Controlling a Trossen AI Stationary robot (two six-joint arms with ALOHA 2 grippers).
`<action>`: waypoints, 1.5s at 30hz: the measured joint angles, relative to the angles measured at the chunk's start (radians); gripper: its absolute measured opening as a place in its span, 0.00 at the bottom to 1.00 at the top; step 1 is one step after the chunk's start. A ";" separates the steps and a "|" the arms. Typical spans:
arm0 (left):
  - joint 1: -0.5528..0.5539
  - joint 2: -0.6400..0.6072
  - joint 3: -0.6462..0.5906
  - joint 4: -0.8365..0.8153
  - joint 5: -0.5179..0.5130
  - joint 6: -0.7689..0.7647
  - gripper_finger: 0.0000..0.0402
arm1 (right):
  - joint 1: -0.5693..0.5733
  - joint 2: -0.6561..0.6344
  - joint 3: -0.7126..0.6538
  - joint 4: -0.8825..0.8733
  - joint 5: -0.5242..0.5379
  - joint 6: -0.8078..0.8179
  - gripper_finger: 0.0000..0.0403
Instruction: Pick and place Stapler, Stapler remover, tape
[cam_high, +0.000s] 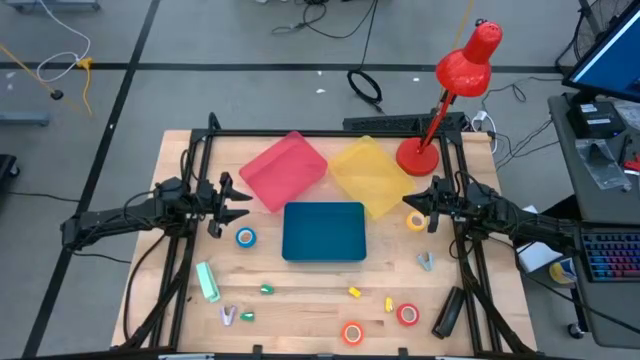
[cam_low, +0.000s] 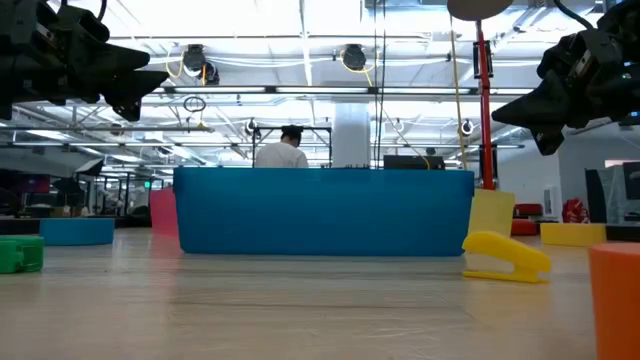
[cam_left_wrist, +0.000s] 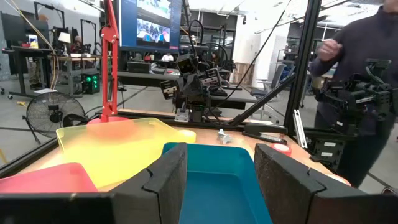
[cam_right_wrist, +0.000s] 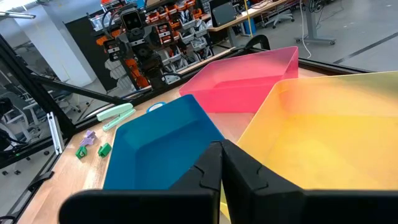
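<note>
Both arms hover above the table and touch nothing. My left gripper (cam_high: 236, 198) (cam_left_wrist: 217, 174) stands open at the left, pointing level over the blue tray (cam_high: 323, 232). My right gripper (cam_high: 410, 204) (cam_right_wrist: 221, 163) is shut at the right, beside the yellow tray (cam_high: 370, 175). A blue tape roll (cam_high: 246, 237), a yellow one (cam_high: 416, 221), an orange one (cam_high: 352, 333) and a red one (cam_high: 407, 315) lie flat on the wood. A green stapler (cam_high: 207, 282) and a black stapler (cam_high: 447, 312) lie near the front. A purple stapler remover (cam_high: 229, 316) and a grey one (cam_high: 426, 262) rest nearby.
A pink tray (cam_high: 285, 170) sits at the back beside the yellow one. A red desk lamp (cam_high: 418, 156) stands at the back right. Small green bits (cam_high: 267, 289) and yellow bits (cam_high: 354, 292) lie near the front. A person (cam_left_wrist: 367, 81) stands beyond the table's front edge.
</note>
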 joint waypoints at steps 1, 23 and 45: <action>0.000 0.000 0.000 0.000 0.000 0.000 0.46 | 0.000 0.000 0.000 0.000 0.000 0.000 0.00; 0.000 0.000 0.000 0.000 0.000 0.000 0.46 | 0.000 0.000 0.000 0.000 0.000 0.000 0.00; 0.000 0.000 0.000 0.030 0.000 0.000 0.46 | 0.000 0.000 0.000 0.000 0.000 0.000 0.00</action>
